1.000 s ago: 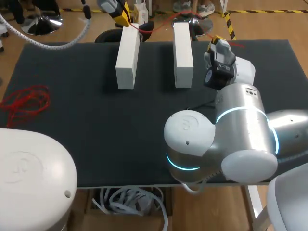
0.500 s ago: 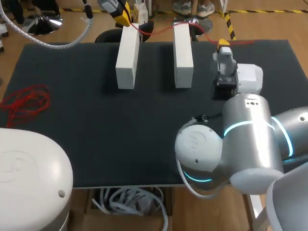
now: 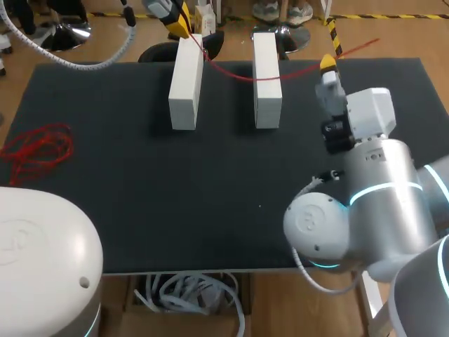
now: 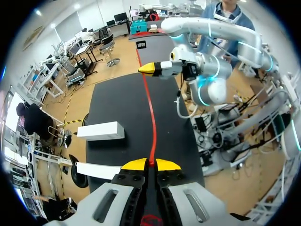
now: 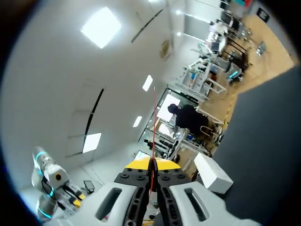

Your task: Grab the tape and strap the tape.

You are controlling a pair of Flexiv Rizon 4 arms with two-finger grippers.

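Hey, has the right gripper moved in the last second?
Yes. The right gripper has shifted rightward in the head view, farther from the nearer white block, still shut on the red tape.

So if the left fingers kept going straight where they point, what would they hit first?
Depth is unclear, so I can't tell; it might be the table top or the right gripper, holding the far end of the red tape.
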